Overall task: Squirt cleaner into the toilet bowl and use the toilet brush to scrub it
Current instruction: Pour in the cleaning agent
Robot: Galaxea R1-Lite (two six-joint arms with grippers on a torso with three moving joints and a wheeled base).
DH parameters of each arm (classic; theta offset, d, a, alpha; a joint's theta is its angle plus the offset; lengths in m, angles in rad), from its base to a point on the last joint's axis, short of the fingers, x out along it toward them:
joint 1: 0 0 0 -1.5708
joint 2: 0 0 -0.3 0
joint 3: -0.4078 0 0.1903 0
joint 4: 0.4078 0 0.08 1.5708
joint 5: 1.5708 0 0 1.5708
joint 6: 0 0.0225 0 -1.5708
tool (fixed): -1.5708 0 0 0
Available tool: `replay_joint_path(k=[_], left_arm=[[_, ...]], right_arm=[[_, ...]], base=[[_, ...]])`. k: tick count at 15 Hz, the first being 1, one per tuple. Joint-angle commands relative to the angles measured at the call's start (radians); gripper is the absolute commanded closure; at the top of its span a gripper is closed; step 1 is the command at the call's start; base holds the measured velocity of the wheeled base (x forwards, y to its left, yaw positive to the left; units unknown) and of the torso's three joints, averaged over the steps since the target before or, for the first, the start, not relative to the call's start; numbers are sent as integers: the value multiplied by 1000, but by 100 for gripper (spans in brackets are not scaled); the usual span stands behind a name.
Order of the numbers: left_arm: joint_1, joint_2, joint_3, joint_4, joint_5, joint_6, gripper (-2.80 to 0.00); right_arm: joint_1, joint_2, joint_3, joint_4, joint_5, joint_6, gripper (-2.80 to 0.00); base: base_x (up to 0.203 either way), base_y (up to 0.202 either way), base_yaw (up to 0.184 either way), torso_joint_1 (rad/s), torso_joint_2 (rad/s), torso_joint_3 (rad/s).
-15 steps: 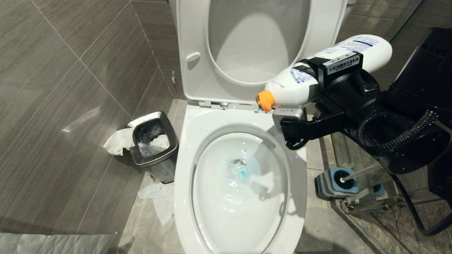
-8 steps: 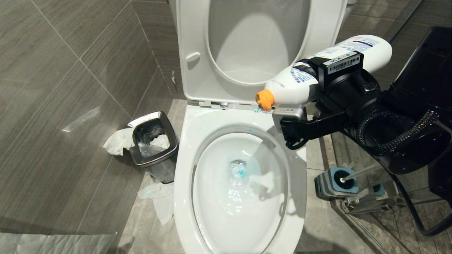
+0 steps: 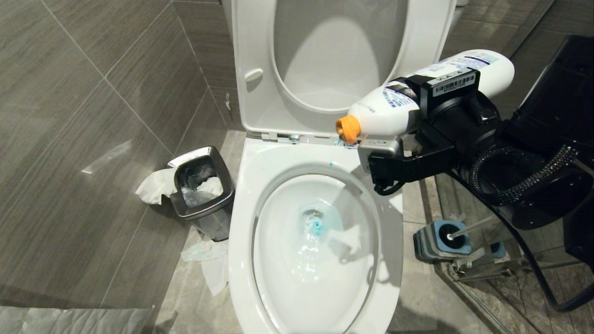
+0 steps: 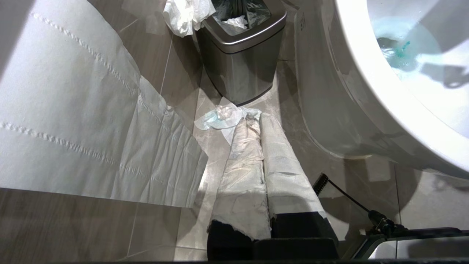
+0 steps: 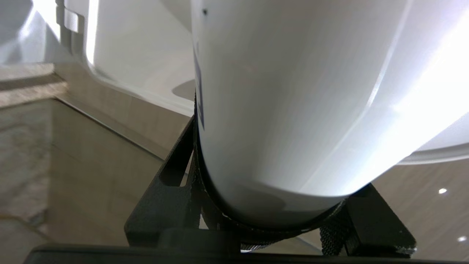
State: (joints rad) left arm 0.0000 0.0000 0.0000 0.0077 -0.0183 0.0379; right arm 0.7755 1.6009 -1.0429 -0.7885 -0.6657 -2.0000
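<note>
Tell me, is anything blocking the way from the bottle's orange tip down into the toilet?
Nothing visible. The seat and lid stand up, so the toilet bowl is open. The right gripper holds the bottle with its orange tip above the bowl's back rim.

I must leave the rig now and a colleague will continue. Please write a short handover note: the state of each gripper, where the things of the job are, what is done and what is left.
Right gripper: shut on the cleaner bottle, held tilted, orange nozzle over the back rim of the toilet bowl.
Left gripper: shut, fingers wrapped in paper, parked low beside the bowl, holding nothing.
Done: cleaner is in the bowl; the water is tinted blue and a few drops lie on the back rim.
Toilet brush: in its holder on the floor, on the robot's right of the bowl, untouched.
Left: put the bottle down, take the brush, scrub.
</note>
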Motion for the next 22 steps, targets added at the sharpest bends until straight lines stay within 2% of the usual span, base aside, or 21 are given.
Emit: replay_joint_path(k=[1, 3, 7, 11, 17, 22], left_arm=[[0, 0, 3, 0, 0, 0, 0], [0, 0, 3, 0, 0, 0, 0], [0, 0, 3, 0, 1, 0, 0], [0, 0, 3, 0, 1, 0, 0], [0, 0, 3, 0, 0, 0, 0], [0, 0, 3, 0, 0, 0, 0]], right_arm=[[1, 0, 4, -5, -4, 18, 0], [2, 2, 18, -5, -5, 118, 0], [2, -14, 68, -11, -6, 239, 0], [2, -27, 106, -102, -8, 365, 0], [1, -80, 98, -101, -84, 571, 0], [-1, -77, 33, -92, -143, 838, 0]], base=[[0, 0, 0, 0, 0, 0], [0, 0, 0, 0, 0, 0], [0, 0, 0, 0, 0, 0], [0, 0, 0, 0, 0, 0], [0, 0, 0, 0, 0, 0], [0, 0, 0, 0, 0, 0]])
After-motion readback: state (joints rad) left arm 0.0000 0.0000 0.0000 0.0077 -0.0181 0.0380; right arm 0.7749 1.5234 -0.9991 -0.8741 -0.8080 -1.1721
